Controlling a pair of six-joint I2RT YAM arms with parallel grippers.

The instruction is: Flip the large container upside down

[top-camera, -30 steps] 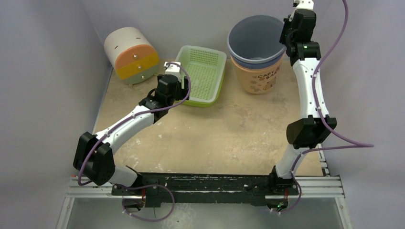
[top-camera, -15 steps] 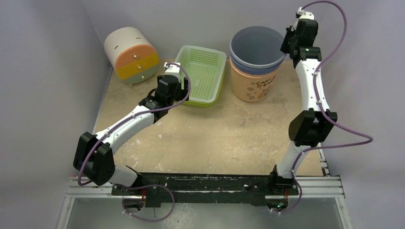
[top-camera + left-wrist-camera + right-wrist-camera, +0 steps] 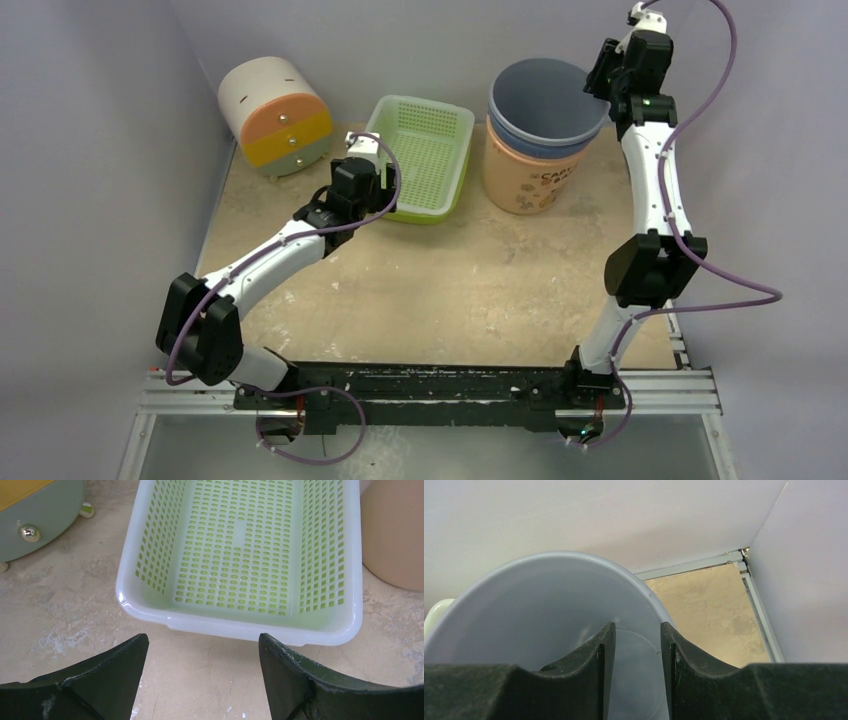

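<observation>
Right gripper (image 3: 637,630) stands loose, jaws parted at the three o'clock rim of the large container (image 3: 545,95), which sits mouth-up, nested in a peach tub (image 3: 530,180) at one o'clock on the table (image 3: 450,270). Lifting on a one-sided hold may drag both tubs over.

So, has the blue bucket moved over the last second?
Yes. In the top view the blue bucket has shifted right and down the picture, widening the gap between its rim and the green basket, which stayed put.
</observation>
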